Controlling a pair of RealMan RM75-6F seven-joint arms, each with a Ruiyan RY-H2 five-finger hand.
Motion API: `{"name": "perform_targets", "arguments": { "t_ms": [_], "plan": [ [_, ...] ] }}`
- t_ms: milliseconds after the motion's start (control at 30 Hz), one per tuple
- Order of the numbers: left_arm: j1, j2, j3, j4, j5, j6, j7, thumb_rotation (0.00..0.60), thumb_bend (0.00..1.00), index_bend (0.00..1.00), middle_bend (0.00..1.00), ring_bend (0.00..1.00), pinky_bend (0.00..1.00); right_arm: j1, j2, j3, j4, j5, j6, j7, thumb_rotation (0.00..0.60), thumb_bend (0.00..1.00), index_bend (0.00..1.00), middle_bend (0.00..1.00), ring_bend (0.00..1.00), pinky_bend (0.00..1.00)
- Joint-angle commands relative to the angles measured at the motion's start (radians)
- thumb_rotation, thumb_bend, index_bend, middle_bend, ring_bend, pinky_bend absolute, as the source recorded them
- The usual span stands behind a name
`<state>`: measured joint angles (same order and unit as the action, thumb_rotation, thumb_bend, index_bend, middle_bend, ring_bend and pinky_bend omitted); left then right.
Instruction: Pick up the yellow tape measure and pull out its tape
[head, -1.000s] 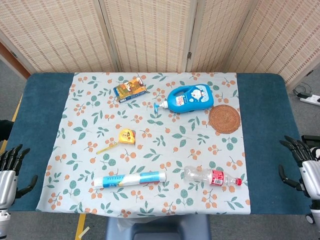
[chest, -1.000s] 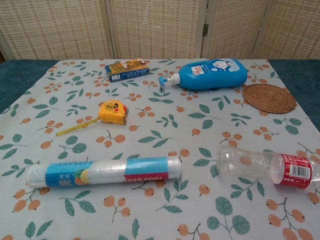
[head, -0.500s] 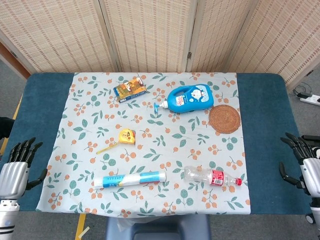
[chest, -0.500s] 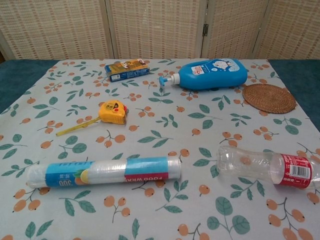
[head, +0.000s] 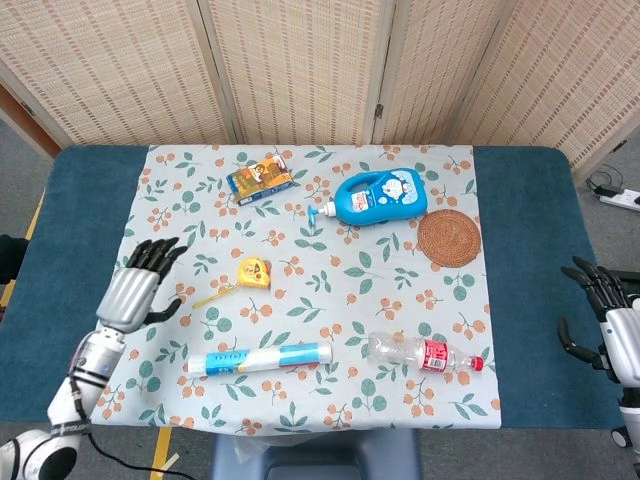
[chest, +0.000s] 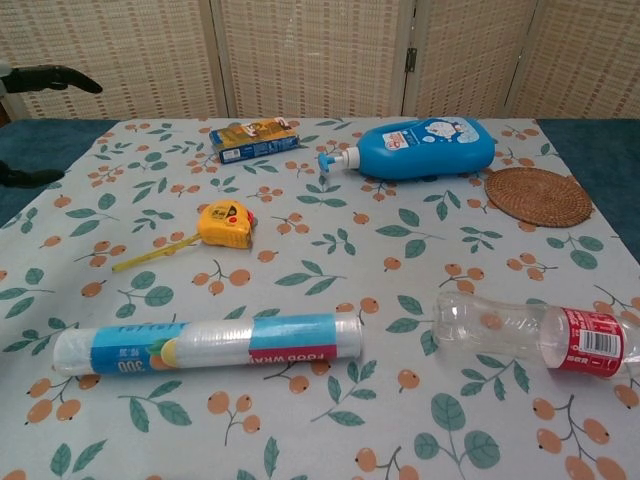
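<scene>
Floral cloth (head: 380, 285) carries the yellow tape measure (head: 254, 272) just right of the left hand (head: 138, 288), which has swung in, fingers spread and empty; right hand (head: 612, 325) stays open at the far edge.

The clear plastic roll with a blue and white wrapper (chest: 205, 344) carries "FOOD WRAP" and "300" (both upside down in the chest view). Print on the other things is too small to read.

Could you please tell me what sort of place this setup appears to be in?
Probably an indoor test or demo space rather than a home: a table with a floral cloth over blue covering, woven folding screens as a backdrop, and yellow tape on the grey floor.
</scene>
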<state>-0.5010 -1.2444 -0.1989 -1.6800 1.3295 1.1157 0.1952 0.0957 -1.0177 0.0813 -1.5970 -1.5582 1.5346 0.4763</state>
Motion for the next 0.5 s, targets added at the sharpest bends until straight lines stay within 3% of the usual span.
{"name": "perform_targets", "arguments": {
  "t_ms": [33,267,500],
  "plan": [
    [-0.11,-0.085,-0.044,0.071,-0.097,-0.123,0.082,0.6,0.36,0.08,0.07,0.03,0.0,-0.002,0.001,0.001,-0.001,0.004,0.0,-0.005,0.6,0.57,0.16,0.08,0.09,0.04],
    [-0.255,-0.217,-0.061,0.205,-0.279,-0.264,0.225,0.6,0.36,0.07,0.06,0.02,0.0,-0.007,0.008,0.005,-0.005,0.014,0.002,-0.004,0.6,0.57,0.16,0.08,0.09,0.04],
    [-0.344,-0.325,-0.053,0.33,-0.428,-0.31,0.315,0.6,0.36,0.1,0.06,0.03,0.0,-0.012,0.013,0.006,-0.003,0.019,0.005,0.001,0.6,0.57,0.16,0.08,0.09,0.04]
  ]
}}
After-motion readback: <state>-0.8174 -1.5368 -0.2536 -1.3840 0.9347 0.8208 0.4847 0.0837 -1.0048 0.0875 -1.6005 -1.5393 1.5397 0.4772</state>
